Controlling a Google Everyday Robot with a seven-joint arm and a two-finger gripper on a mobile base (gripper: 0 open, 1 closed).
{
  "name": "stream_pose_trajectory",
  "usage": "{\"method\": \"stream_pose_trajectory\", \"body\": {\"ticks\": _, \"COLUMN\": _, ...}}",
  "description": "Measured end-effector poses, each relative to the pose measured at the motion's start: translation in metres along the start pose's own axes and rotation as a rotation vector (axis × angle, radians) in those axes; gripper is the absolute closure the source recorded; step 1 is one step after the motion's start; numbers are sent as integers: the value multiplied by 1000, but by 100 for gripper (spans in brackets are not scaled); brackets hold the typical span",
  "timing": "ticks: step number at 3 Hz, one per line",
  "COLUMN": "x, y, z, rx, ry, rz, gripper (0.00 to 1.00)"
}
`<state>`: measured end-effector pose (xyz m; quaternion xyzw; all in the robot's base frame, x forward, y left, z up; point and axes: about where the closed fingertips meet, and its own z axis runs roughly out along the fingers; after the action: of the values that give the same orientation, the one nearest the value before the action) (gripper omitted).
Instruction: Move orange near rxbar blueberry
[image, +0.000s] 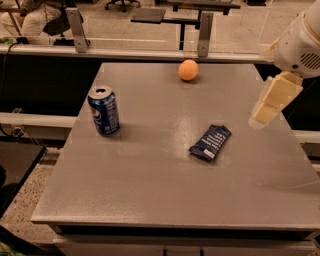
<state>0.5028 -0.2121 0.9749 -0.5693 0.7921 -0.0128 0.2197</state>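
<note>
At right edge of frame, gripper (265, 111) hangs above table (150, 195), fully open. Orange (188, 70) top centre, well apart from rxbar blueberry (211, 142) centre-right. Pepsi can (104, 110) left.

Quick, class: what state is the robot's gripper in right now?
Gripper: over the table's right edge, apart from the orange; fully open.
</note>
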Motion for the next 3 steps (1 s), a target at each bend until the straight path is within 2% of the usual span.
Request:
{"method": "stream_pose_trajectory", "body": {"ticks": 1, "x": -13, "y": -41, "z": 26, "rx": 35, "ry": -39, "rz": 76, "gripper": 0}}
{"method": "stream_pose_trajectory", "body": {"ticks": 2, "x": -29, "y": -86, "z": 59, "rx": 80, "ry": -72, "rz": 182, "gripper": 0}}
{"method": "stream_pose_trajectory", "body": {"ticks": 3, "x": -46, "y": -121, "z": 94, "rx": 89, "ry": -119, "rz": 287, "gripper": 0}}
